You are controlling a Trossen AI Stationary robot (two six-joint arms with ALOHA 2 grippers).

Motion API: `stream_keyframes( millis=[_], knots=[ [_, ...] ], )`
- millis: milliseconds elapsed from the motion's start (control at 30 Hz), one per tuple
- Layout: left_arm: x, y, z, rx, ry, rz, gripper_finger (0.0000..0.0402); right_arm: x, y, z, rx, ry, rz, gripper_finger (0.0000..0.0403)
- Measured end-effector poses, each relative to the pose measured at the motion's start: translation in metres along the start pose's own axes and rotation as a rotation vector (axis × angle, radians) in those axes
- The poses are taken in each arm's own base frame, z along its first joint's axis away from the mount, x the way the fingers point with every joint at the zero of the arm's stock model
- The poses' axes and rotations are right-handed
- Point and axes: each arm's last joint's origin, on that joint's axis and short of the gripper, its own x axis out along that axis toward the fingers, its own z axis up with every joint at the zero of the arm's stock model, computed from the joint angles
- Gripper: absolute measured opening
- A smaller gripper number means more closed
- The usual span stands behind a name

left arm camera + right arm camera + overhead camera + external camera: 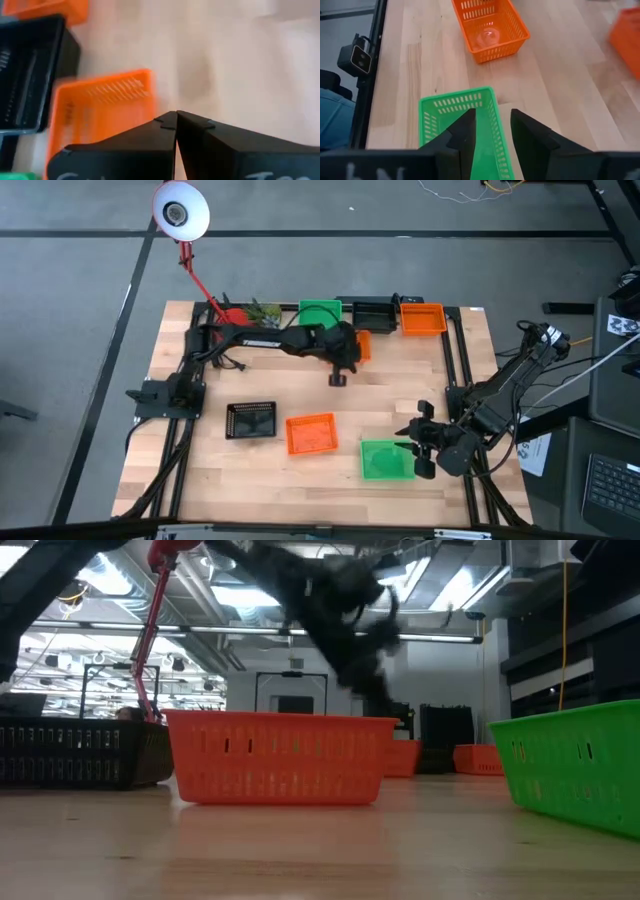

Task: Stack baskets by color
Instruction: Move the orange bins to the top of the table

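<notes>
Along the far edge stand a green basket point(320, 313), a black basket point(375, 310) and an orange basket point(422, 318); another orange basket point(363, 346) sits just in front. Nearer lie a black basket point(250, 420), an orange basket point(311, 433) and a green basket point(386, 459), all resting flat on the table. My left gripper point(338, 378) hangs shut over bare wood beside the orange basket point(100, 110). My right gripper point(492, 120) is open above the near green basket point(455, 135), one finger over its inside and one outside its long wall.
A desk lamp point(180, 215) with a red base point(232, 315) and a small plant point(265, 310) stand at the far left. Black rails point(455, 370) run along both table sides. Bare wood lies between the far and near baskets.
</notes>
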Motion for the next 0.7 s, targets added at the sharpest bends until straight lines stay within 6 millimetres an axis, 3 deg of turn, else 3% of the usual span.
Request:
stream_keyframes(
  millis=[100,200,333,433,700],
  knots=[
    [-0.030,-0.014,0.013,0.023,0.075,-0.054,0.0000,0.000,0.001,0.000,0.003,0.008,0.013,0.0122],
    [-0.060,-0.030,0.008,-0.025,0.245,-0.135,0.0000,0.000,0.001,0.000,-0.006,0.010,0.013,0.0122],
    [-0.085,-0.062,0.009,-0.111,0.323,-0.327,0.0000,0.000,0.000,-0.001,-0.034,0.015,0.007,0.0122],
    [-0.089,-0.095,0.012,-0.103,0.350,-0.430,0.0000,0.000,0.000,-0.001,-0.037,0.017,0.004,0.0122],
    [-0.061,-0.172,-0.005,-0.116,0.430,-0.463,0.0000,0.000,-0.001,-0.002,-0.053,0.023,0.000,0.0122]
  ],
)
